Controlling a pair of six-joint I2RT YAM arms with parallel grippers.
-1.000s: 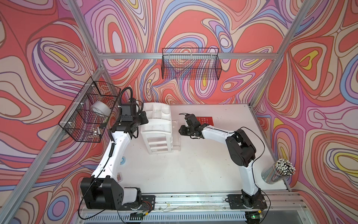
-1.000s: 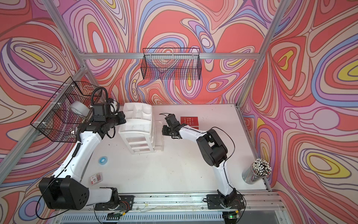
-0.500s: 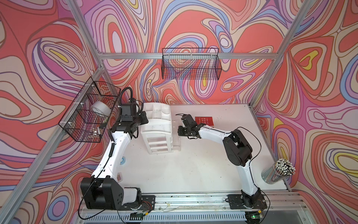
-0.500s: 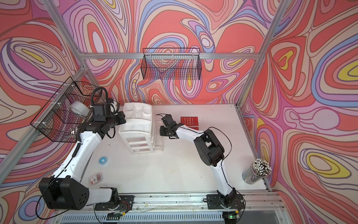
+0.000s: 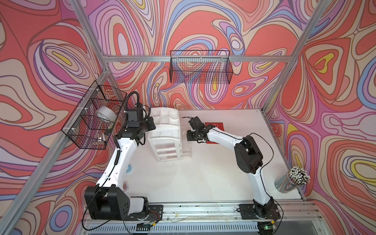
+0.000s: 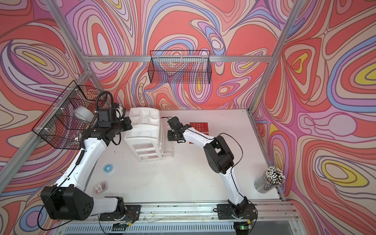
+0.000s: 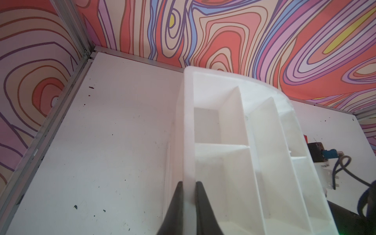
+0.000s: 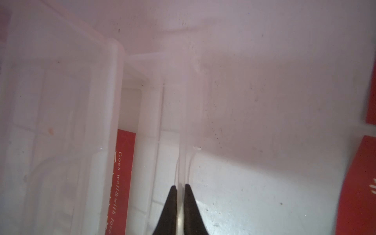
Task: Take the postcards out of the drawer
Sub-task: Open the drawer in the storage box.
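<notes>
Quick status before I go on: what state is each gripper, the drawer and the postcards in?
left gripper: shut on drawer unit rim.
right gripper: shut on drawer wall.
drawer: out beside the unit.
drawer unit: upright.
postcards on table: two, lying flat.
third postcard: still inside drawer, partly hidden.

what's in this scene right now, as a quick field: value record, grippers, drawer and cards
left gripper: shut on the top rim of the white drawer unit
right gripper: shut on a thin side wall of the clear drawer
clear drawer: juts out beside the unit, on the right arm's side
out: two red postcards flat on the table
inside: one red postcard shows through the drawer's plastic
</notes>
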